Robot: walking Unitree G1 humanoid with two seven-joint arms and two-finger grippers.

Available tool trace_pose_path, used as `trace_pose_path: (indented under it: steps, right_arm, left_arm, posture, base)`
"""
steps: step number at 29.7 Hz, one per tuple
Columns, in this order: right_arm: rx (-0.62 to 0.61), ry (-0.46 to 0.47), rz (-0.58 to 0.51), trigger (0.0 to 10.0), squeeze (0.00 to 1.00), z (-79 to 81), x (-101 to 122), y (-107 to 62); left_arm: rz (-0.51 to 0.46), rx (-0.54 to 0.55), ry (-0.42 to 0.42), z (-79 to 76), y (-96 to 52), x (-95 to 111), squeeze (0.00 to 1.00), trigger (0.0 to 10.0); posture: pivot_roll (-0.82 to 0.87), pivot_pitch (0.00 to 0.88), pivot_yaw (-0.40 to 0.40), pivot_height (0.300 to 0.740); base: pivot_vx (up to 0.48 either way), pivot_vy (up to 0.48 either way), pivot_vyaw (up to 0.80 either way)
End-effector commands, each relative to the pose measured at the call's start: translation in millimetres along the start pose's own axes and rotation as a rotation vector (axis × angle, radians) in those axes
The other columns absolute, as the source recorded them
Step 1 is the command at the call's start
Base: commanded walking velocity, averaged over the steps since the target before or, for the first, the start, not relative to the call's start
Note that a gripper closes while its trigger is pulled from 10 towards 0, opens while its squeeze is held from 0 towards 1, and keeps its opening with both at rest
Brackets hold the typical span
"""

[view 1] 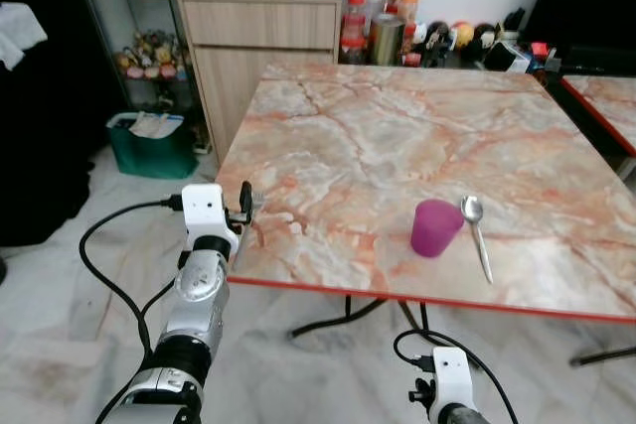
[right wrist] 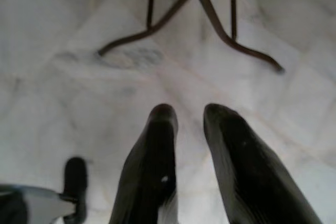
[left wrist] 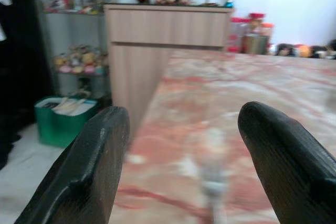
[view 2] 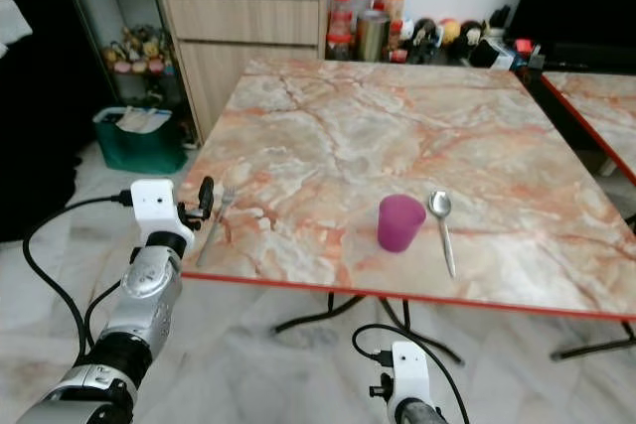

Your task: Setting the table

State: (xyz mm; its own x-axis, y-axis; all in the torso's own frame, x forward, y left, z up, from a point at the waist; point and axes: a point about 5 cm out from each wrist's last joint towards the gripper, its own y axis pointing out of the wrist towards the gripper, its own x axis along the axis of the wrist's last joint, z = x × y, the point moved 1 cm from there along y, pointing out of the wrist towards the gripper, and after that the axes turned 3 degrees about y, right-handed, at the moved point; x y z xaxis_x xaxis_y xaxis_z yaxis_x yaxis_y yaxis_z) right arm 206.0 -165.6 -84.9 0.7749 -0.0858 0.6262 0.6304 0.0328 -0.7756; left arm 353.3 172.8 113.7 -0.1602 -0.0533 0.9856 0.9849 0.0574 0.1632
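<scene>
Far left, the left gripper [left wrist: 181, 166] hovers at the table [view 1: 417, 126] edge, fingers spread wide, empty, just over a fork [view 2: 215, 220] lying on the marble. Thin, stiff, slick metal: best pinched mid-handle. Further right, the purple cup [view 1: 435, 227] looks light; the spoon [view 1: 476, 230] lies beside it. The right gripper [right wrist: 186, 145] hangs idle, fingers slightly parted, empty.
</scene>
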Motion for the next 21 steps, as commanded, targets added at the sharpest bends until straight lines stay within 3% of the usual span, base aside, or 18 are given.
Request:
trace_pose_path:
  steps: [1,6,11,21]
  right_arm:
    - [0.0,-0.002,-0.002,10.0,0.0,1.0,1.3,0.4]
    - [-0.002,0.0,-0.001,10.0,0.0,0.6,0.6,0.2]
    - [-0.003,0.0,-0.002,10.0,0.0,0.4,1.0,0.3]
    - [-0.002,0.002,-0.002,10.0,0.0,0.2,1.0,0.2]
  left_arm:
    - [-0.01,-0.009,-0.009,-1.6,2.6,4.0,0.0,10.0]
    - [0.011,-0.031,-0.01,-2.6,1.3,0.7,0.0,10.0]
    - [0.098,-0.141,0.02,-10.8,-3.5,-12.8,0.0,10.0]
    - [0.148,-0.189,0.067,-20.7,1.4,-15.4,0.0,10.0]
  posture:
    - [0.03,0.0,-0.041,0.74]
    - [0.03,0.0,-0.042,0.74]
    - [0.03,0.0,-0.042,0.74]
    - [0.03,0.0,-0.043,0.74]
  base:
    - [0.24,0.0,0.0]
    - [0.0,0.0,0.0]
    - [0.0,0.0,0.0]
    - [0.0,0.0,0.0]
